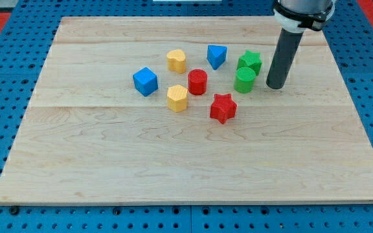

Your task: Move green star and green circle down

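On the wooden tabletop (pixel 109 168), my tip (pixel 275 85), with no fingers, stands right of the green circle (pixel 244 80); I should circle above the green star (pixel 250 62), then push down.

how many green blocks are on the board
2. The green star sits toward the view's top right, and the green circle touches it just below. My tip is right of the circle. Nothing seems hidden.

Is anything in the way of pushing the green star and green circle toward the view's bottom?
Partly. My tip stands right of the green circle, nothing between them. Below the green star sits the circle itself; the red star lies just down-left of that path.
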You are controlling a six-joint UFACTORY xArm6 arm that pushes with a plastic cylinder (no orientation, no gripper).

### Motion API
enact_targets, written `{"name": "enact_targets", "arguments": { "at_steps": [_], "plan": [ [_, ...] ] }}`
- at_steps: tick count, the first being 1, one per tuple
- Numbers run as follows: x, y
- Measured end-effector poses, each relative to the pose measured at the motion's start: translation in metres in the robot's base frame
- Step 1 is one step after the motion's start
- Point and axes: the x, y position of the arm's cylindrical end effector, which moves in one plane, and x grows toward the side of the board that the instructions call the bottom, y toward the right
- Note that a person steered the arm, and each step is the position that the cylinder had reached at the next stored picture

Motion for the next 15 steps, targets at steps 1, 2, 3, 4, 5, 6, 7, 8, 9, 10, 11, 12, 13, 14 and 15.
{"name": "enact_targets", "arguments": {
  "at_steps": [1,2,3,4,5,6,7,8,9,10,11,12,13,14,15],
  "plan": [
    [0.000,0.000],
    [-0.002,-0.001],
    [-0.005,0.011],
    [-0.005,0.009],
    [-0.006,0.009],
    [-0.006,0.009],
    [-0.006,0.001],
    [-0.020,-0.029],
    [-0.051,-0.036],
    [-0.051,-0.047],
    [-0.071,0.006],
    [-0.129,-0.015],
    [-0.103,-0.075],
    [-0.029,-0.079],
    [0.002,-0.044]
  ]
}}
